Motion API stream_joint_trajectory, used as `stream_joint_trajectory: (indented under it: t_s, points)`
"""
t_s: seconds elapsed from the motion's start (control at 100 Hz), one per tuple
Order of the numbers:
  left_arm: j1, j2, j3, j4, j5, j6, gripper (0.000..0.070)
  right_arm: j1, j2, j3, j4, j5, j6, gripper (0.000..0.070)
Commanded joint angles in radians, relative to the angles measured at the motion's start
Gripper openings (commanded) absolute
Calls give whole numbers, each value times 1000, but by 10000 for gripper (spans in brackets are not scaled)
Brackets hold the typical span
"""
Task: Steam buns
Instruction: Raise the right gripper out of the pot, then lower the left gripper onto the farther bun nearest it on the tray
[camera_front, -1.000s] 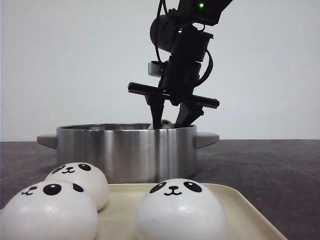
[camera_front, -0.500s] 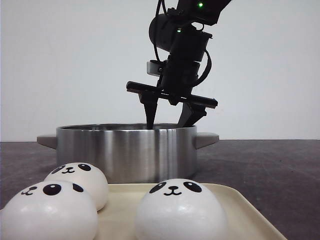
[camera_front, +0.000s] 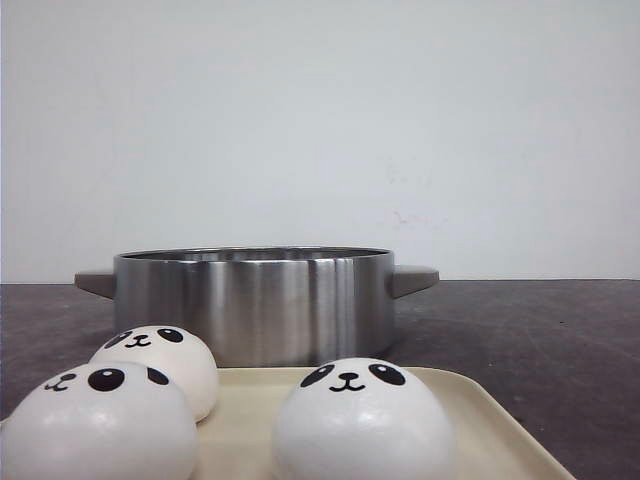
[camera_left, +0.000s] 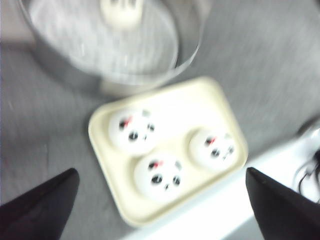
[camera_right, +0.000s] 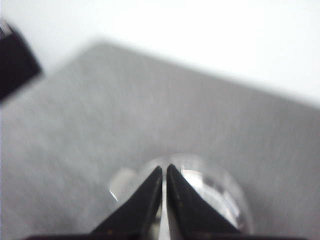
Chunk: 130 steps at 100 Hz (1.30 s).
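Though both wrist views are blurred, three buns show on the cream tray beside the steel pot on the bench; a pale blob in the pot is unclear. The left end effector gapes wide, empty; the right end effector is pinched closed over the hazy steel pot.
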Motion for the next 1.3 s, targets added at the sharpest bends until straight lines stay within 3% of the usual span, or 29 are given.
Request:
stream_joint_trajectory:
  t_s: [0.0,0.22,0.31,0.73,0.92,1.01,1.29]
  points:
    - [-27,38,10,14,2,-7,665,71,-70,15,-13,59,-28,3]
    - [-142,232,10,79,-32,-31,666,215,-233,15,-97,219,-34,3]
    - [-181,321,10,93,-34,-49,666,243,-275,15,-108,248,-50,3]
    - [-227,618,10,249,-108,-102,665,266,-334,15,-128,250,-56,3]
    - [-227,688,10,257,-127,-113,662,266,-332,15,-194,250,-55,3]
    - [-227,712,10,262,-153,-113,620,266,-332,15,-210,249,-51,3]
    - [-227,750,10,328,-204,-121,633,266,-332,15,-214,249,-52,3]
